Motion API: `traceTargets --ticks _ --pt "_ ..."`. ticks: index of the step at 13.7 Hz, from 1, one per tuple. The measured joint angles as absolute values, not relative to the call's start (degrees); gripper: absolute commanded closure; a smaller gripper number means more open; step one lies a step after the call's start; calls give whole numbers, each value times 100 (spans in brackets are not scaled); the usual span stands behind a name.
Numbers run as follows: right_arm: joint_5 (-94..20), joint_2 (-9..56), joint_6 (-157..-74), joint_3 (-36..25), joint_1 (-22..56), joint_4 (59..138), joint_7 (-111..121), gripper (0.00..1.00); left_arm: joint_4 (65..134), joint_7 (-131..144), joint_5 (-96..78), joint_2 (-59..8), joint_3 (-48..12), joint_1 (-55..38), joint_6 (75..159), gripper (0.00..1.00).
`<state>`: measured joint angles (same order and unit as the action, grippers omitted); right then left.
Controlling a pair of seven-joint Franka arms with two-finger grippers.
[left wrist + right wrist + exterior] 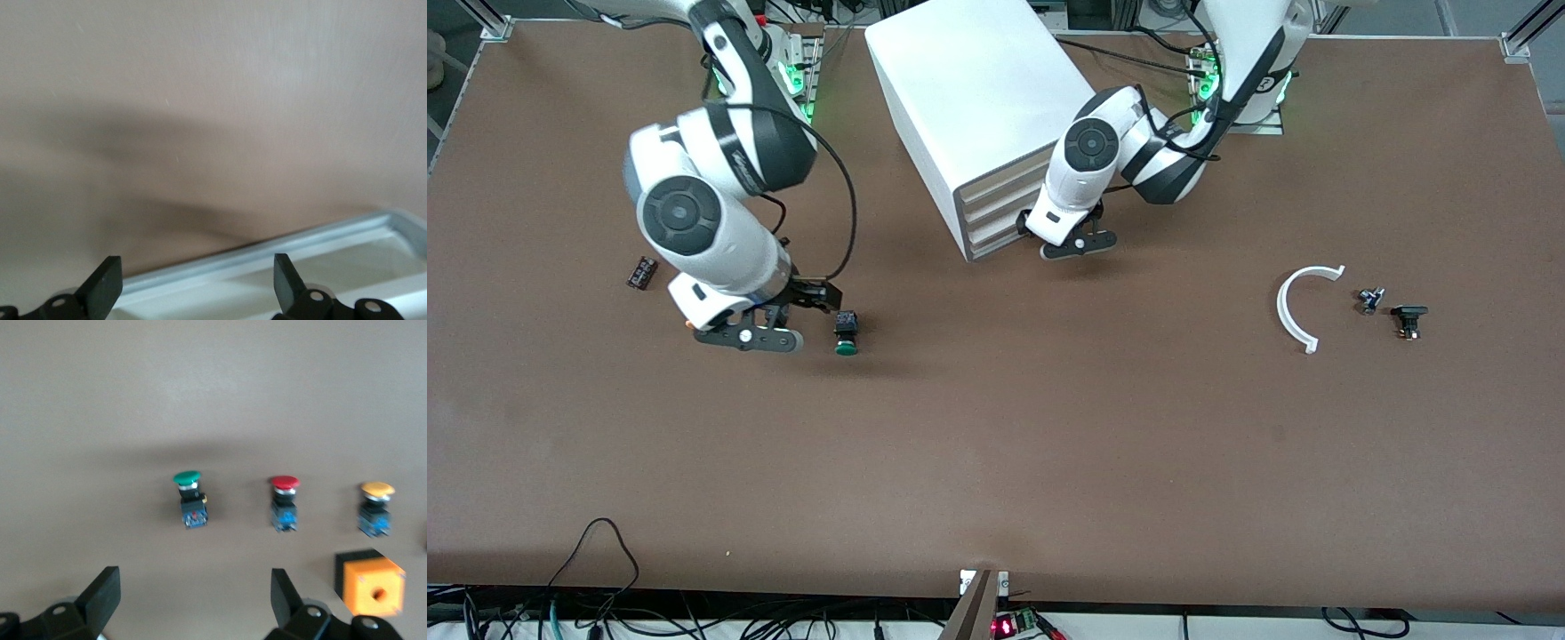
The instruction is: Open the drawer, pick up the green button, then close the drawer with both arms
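The button (846, 334) lies on its side on the bench (996, 462), nearer the front camera than the cabinet (978, 98) and toward the right arm's end. Its long axis runs from the robots' bases toward the front camera, green cap at the camera end and dark body at the base end. Nothing holds it.

The right tool (823, 298) is well above the bench and the button's dark body, on the side of the right arm's end. The right wrist view shows its jaws wide and empty, the button clear of the fingertips (100, 587). That view also shows a red-capped button (285, 501), a yellow-capped button (375, 508) and an orange block (370, 583) in a row beside the green one.

The drawer (996, 245), lowest of the four, looks level or nearly level with those above it. Whether it is fully home I cannot tell.

The left tool (1080, 242) is directly in front of the cabinet at drawer height, jaws wide and empty, with a grey rim (267, 257) close before its fingertips (107, 277). It is much the nearer arm to the drawer.

Judgement: the button appears delivered. What remains turns on the left tool facing the drawer squarely, pushing along the drawer's sliding line toward the bases
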<state>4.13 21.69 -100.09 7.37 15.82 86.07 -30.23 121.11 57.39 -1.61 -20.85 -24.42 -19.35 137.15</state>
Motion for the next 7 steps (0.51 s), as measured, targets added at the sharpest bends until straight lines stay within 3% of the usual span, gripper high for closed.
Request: traceTargets --ticks 5,7 --pt "410 2079 -9432 710 1144 7783 -3004 0 11832 5714 -161 -1306 -2394 -885 13618 0" --pt "409 1903 -9309 695 690 7767 -2667 0 11594 5658 -160 -1012 -2375 -619 13037 0"
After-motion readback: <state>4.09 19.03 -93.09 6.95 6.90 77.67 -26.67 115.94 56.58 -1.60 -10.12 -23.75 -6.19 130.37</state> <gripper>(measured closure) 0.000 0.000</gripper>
